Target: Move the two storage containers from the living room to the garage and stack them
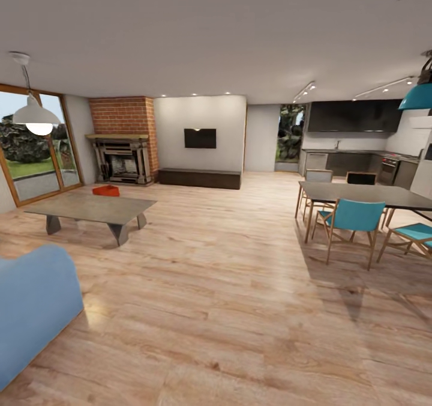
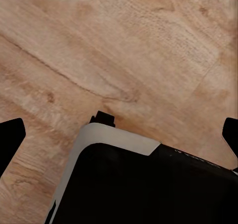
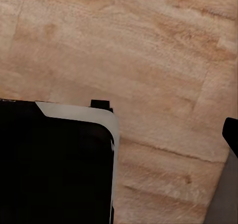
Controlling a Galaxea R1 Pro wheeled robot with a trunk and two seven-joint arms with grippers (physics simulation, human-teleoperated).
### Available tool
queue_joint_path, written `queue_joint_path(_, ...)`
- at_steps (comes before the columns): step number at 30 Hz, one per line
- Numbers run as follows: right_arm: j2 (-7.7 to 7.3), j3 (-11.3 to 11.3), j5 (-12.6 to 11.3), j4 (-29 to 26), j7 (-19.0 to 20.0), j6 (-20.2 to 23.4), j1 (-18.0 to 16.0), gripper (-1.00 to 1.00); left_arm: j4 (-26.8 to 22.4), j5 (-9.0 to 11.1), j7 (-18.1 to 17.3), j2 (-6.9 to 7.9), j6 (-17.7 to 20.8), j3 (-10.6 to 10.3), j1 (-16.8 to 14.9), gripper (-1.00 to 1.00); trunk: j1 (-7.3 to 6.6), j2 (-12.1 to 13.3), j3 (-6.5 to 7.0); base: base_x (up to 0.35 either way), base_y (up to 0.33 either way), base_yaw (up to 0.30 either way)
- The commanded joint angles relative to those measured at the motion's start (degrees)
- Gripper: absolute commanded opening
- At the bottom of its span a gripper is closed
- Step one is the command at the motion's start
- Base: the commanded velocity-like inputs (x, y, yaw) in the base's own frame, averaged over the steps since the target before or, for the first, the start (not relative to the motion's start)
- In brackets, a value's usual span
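One orange-red storage container [image 1: 105,190] shows far off at the back edge of the grey low table [image 1: 90,208] in the living room; I cannot tell whether it rests on the table or just behind it. The garage is out of view. In the left wrist view my left gripper [image 2: 120,134] is open, its black fingertips [image 2: 11,134] wide apart over the wood plank floor and my dark base [image 2: 144,184]. My right gripper [image 3: 119,134] looks open too, with one fingertip [image 3: 232,132] at the frame's edge above bare planks. Neither holds anything.
A blue sofa [image 1: 33,310] is close at the near left. The dining table [image 1: 366,196] with teal chairs [image 1: 351,217] stands at the right. Fireplace [image 1: 123,160], wall TV [image 1: 200,138] and kitchen [image 1: 354,154] line the back. Open wood floor [image 1: 222,274] stretches ahead.
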Motion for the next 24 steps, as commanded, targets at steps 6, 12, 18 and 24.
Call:
queue_joint_path(6, 0.03, 0.50, -0.43, 0.16, -0.02, -0.22, -0.07, 1.00, 0.07, 0.05, -0.13, 0.00, -0.17, 0.44, -0.03, 1.00, 0.05, -0.07, -0.09, 0.324, 0.000, -0.001)
queue_joint_path(12, 0.03, 0.56, -0.43, 0.16, 0.02, -0.12, -0.07, 1.00, 0.07, 0.05, -0.13, 0.00, -0.09, 0.44, -0.03, 1.00, 0.05, -0.07, -0.09, 0.324, 0.000, 0.000)
queue_joint_path(18, 0.03, 0.55, -0.43, 0.16, 0.02, -0.18, -0.07, 1.00, 0.07, 0.05, -0.12, 0.00, -0.02, 0.44, -0.04, 1.00, 0.05, -0.07, -0.09, 0.324, 0.000, 0.000)
queue_joint_path(24, 0.03, 0.55, -0.43, 0.16, 0.00, -0.20, -0.07, 1.00, 0.07, 0.05, -0.13, 0.08, 0.02, 0.44, -0.05, 1.00, 0.05, -0.07, -0.09, 0.324, 0.000, 0.000)
